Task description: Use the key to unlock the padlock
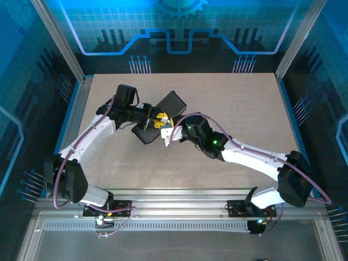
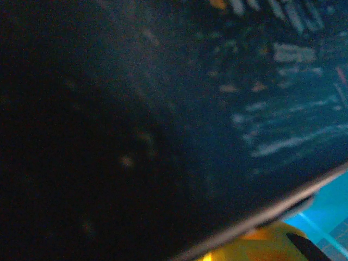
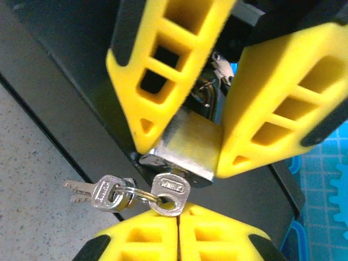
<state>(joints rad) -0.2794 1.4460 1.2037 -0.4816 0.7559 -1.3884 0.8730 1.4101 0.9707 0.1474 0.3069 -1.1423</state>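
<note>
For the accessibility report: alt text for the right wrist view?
The right hand is shut on the key, which sits in the underside of a brass padlock clamped from above by the left hand. Spare keys hang from its ring; a dark box lies behind.

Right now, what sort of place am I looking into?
Most likely a robot test booth in a lab or showroom: a bare table fenced by metal posts, with blue circuit-pattern walls behind it.
</note>
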